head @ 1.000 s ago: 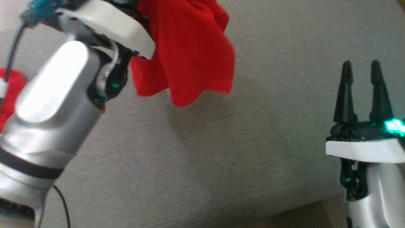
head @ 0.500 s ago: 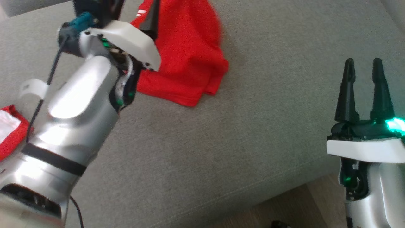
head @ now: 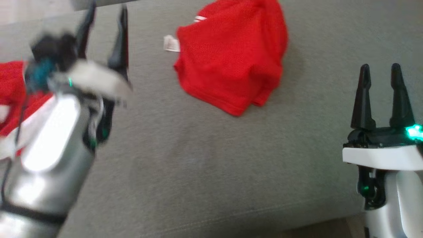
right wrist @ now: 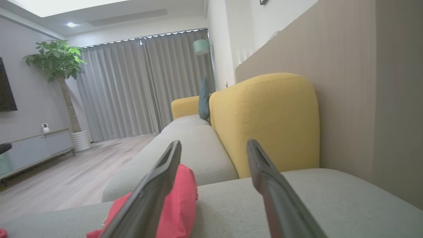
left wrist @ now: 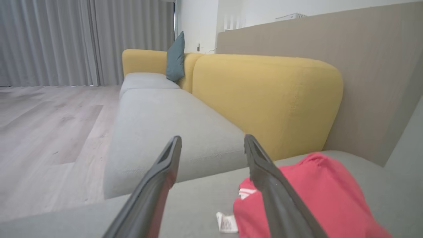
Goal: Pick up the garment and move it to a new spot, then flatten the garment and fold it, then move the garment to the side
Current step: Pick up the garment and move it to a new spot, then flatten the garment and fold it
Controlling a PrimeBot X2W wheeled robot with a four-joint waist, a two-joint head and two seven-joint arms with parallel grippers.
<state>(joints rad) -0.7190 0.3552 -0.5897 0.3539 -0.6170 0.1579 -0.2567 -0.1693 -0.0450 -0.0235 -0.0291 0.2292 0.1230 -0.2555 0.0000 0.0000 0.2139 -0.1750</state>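
Lying bunched on the grey cushion point(head: 211, 165), the red garment point(head: 231, 62) seems unheld.

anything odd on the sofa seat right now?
Red garment sits as a crumpled heap on the grey seat, not flattened, its white tag poking out at the left edge. More red fabric lies at the far left, partly behind the left arm.

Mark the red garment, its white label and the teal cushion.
red garment point(head: 231, 66), head view, middle of heap
white label point(head: 171, 43), head view, its centre
teal cushion point(left wrist: 175, 58), left wrist view, its middle
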